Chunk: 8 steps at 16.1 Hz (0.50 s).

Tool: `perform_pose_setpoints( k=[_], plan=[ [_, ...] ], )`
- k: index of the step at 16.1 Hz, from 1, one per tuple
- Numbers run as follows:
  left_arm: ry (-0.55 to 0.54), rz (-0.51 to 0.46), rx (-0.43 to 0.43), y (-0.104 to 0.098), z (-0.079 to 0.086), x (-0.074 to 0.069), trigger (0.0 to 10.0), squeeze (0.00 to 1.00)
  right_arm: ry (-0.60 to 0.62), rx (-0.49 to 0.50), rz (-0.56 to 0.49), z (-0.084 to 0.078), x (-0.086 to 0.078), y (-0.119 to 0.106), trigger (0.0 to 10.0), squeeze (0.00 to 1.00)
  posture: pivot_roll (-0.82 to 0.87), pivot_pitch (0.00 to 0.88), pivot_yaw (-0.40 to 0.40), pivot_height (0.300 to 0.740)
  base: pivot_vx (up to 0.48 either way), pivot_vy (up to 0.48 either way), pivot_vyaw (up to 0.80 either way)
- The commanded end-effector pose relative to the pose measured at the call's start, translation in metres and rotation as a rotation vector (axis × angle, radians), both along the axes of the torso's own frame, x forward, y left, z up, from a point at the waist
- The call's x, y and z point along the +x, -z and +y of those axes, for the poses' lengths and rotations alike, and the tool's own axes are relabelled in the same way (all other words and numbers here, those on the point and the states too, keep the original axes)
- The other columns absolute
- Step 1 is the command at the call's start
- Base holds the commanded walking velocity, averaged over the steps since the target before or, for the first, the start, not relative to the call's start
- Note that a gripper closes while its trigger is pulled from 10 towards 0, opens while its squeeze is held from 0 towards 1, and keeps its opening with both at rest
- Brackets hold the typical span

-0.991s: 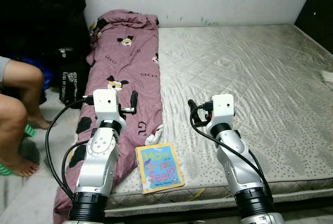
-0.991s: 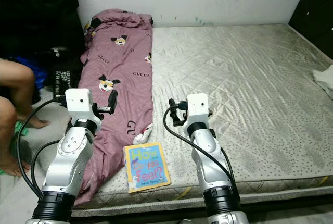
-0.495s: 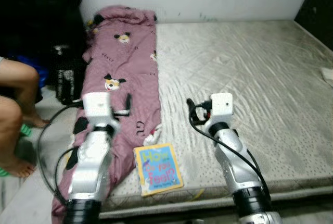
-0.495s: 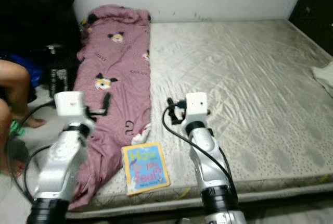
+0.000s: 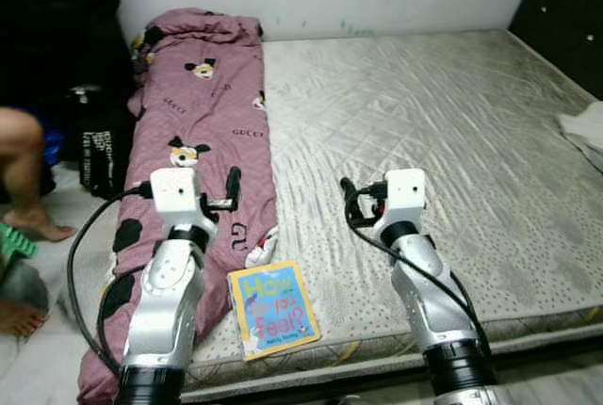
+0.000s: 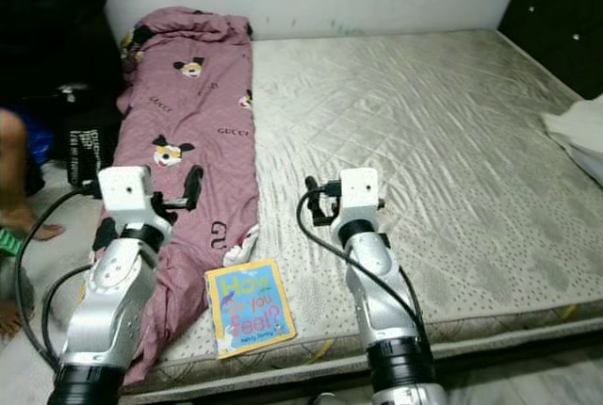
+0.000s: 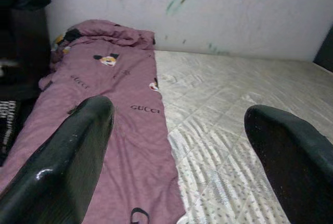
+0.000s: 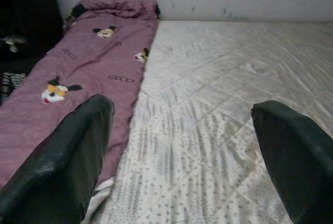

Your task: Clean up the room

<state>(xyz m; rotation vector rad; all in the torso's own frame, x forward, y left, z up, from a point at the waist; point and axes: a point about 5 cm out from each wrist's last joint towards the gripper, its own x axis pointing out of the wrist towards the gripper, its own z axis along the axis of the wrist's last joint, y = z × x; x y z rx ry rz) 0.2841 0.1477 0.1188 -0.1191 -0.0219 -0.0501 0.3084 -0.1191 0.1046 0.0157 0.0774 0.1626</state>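
Both end effectors, left and right, gape empty above the bed; the book lies below between them, nearer the left.

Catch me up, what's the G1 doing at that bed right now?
It faces the mattress, holding nothing. The left gripper is open over the maroon blanket; the right gripper is open over bare mattress. A picture book lies at the near edge between the arms. A person's legs are at the left.
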Motion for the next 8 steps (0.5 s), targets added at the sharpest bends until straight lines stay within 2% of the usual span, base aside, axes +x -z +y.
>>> perform_pose_setpoints(
  k=[1, 2, 8],
  plan=[
    [0.012, 0.015, 0.02, 0.001, -0.002, -0.003, 10.0, 0.0, 0.017, 0.001, 0.004, -0.004, -0.004, 0.001, 10.0, 0.0, 0.04, 0.0, 0.018, 0.74, 0.0, 0.0, -0.8],
    [0.017, 0.02, 0.022, 0.003, -0.002, -0.004, 10.0, 0.0, 0.018, 0.001, 0.007, -0.004, -0.006, 0.002, 10.0, 0.0, 0.04, 0.0, 0.019, 0.74, 0.0, 0.0, -0.8],
    [0.037, 0.059, 0.013, 0.008, -0.006, -0.012, 10.0, 0.0, 0.013, 0.004, 0.009, -0.005, -0.02, 0.004, 10.0, 0.0, 0.03, 0.089, 0.02, 0.74, 0.0, 0.0, 0.0]
  ],
)
